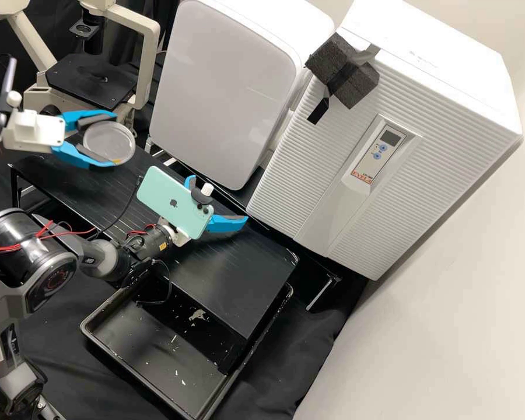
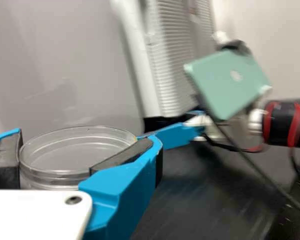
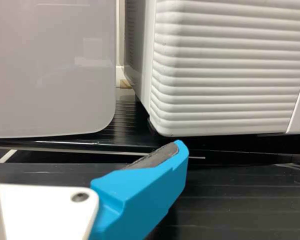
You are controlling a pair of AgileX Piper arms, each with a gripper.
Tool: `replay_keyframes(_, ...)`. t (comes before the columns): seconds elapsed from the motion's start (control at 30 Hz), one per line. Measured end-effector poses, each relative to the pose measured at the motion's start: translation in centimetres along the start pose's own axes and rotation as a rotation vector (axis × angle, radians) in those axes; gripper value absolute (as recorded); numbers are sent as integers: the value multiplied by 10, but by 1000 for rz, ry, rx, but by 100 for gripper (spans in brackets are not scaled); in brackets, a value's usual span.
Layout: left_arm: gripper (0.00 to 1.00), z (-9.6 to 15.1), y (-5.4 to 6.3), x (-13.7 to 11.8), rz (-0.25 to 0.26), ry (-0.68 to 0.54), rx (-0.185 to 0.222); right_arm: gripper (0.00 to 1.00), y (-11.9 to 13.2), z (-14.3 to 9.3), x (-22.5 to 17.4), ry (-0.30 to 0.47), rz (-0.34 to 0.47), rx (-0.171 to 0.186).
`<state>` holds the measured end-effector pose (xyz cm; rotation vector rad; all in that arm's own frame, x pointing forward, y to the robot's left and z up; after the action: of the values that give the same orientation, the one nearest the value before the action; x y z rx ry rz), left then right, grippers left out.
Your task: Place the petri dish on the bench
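Found the dish (image 1: 106, 140) gripped in the left gripper (image 1: 115, 140), off the bench (image 1: 239, 280), up by the microscope in the high view. Recorded the dish as clear, thin-walled and round, with a raised rim and a small orange spot near one fingertip. In the left wrist view, saw the wall pressed between two blue fingers lined with dull black pads, tilted slightly at most. Rated the left gripper clenched on the dish.

Found the right gripper (image 1: 217, 200) over the bench, released, holding nothing, its smooth blue fingers spread well apart. Noted a flat, mint-green phone (image 1: 168, 201) with rounded corners mounted over its wrist.

Logged the bench top as black, with fine parallel grooves and a dull sheen. Beside and partly beneath it, found a shallow black tray (image 1: 157, 356) with a raised lip, flecked with pale scraps.

Behind the bench, noted a cabinet (image 1: 224, 87) with a smooth grey, round-cornered door, and next to that a boxy white incubator (image 1: 291, 169), horizontally ribbed across the front. Saw a coarse dark foam block (image 1: 344, 70) fixed at its upper edge. Placed a beige microscope (image 1: 149, 58) with a flat black stage beyond the left gripper.
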<state>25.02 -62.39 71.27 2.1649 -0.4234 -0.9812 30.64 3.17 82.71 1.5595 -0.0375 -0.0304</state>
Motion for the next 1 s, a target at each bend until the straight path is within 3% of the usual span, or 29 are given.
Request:
replay_keyframes(0.13,0,11,-9,22,-71,-33,24,100,0,0,0,0,0,0)
replay_keyframes(0.17,0,12,-17,29,-107,-36,23,100,0,0,0,0,0,0)
replay_keyframes(0.27,0,14,-23,41,-154,-37,17,100,0,0,0,0,0,0)
replay_keyframes(0.33,0,14,-30,49,-192,-33,-12,100,0,0,0,0,0,0)
replay_keyframes(0.6,0,18,-33,73,-219,-30,-191,100,0,0,0,0,0,0)
replay_keyframes(0.77,0,23,-34,80,-226,-45,-237,100,0,0,0,0,0,0)
replay_keyframes(0.93,0,27,-36,83,-236,-59,-255,100,0,0,0,0,0,0)
replay_keyframes(0.97,100,27,-36,83,-238,-59,-255,100,0,0,0,0,0,0)
replay_keyframes(1.0,100,27,-36,83,-238,-59,-255,100,0,0,0,0,0,0)
